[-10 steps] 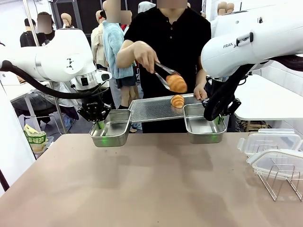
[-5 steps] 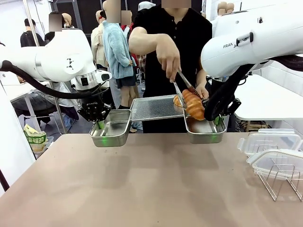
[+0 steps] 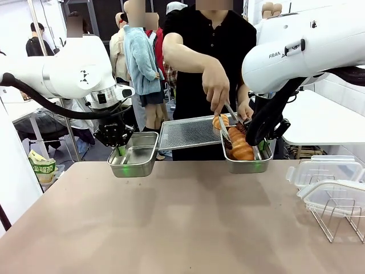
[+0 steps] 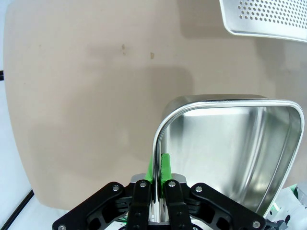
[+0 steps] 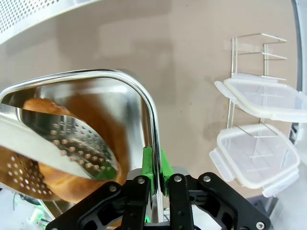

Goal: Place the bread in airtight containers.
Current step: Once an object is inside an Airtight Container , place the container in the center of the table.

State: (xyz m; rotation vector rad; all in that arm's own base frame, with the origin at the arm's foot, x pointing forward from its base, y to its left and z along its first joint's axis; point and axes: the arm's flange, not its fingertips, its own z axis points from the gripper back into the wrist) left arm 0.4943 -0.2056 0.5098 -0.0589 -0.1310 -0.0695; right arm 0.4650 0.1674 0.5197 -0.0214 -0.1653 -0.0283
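Person's tongs (image 3: pixel 232 116) set a croissant roll (image 3: pixel 242 151) into the right tin (image 3: pixel 248 166). Clamped shut on the tin rims: left end effector (image 3: pixel 121 151), right end effector (image 3: pixel 261 145). By my reckoning the empty left tin (image 3: pixel 131 170) wants filling next.

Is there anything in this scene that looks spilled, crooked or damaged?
Nothing is spilled or damaged. The left gripper holds the left tin and the right gripper the right tin, level, by their rims. Only the mesh tray between them slants a little, one croissant near its right end.

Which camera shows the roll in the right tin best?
Right wrist view: it looks down into the tin, where the roll sits under the tongs. Front view shows the roll at a slant from above, inside the rim. Left wrist view faces the other tin.
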